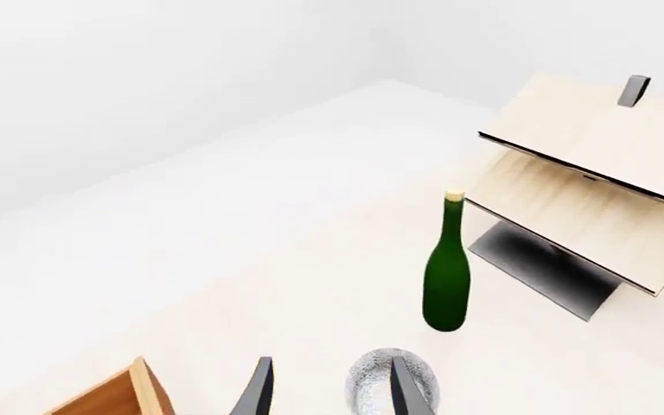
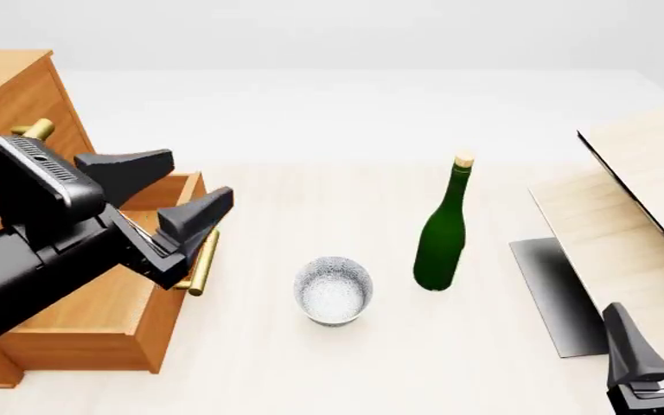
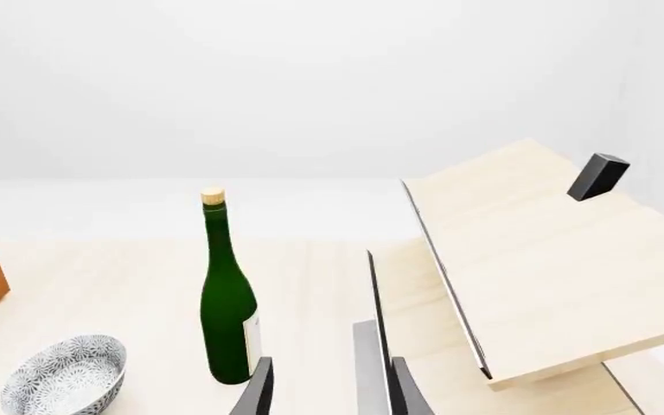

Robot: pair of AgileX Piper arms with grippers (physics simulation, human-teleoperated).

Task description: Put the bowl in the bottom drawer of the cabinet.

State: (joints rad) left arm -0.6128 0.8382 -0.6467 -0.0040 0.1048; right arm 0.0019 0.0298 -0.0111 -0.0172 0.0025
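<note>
The bowl (image 2: 334, 290) sits on the counter (image 2: 309, 363) between the open bottom drawer (image 2: 101, 303) and the bottle (image 2: 442, 233). Left tool (image 2: 169, 197) gapes empty above the drawer; right tool (image 2: 655, 341) is open, empty.

Your front camera is looking down from above; both wrist cameras are sharing the tall green glass bottle (image 1: 446, 275) (image 3: 228, 320) (image 2: 442, 233).

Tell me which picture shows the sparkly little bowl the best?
The front view shows the bowl best: whole, from above, standing on the table with nothing covering it. The right wrist view shows it from the side, cut off at the picture's edge. In the left wrist view a finger of the left gripper hides part of it.
</note>
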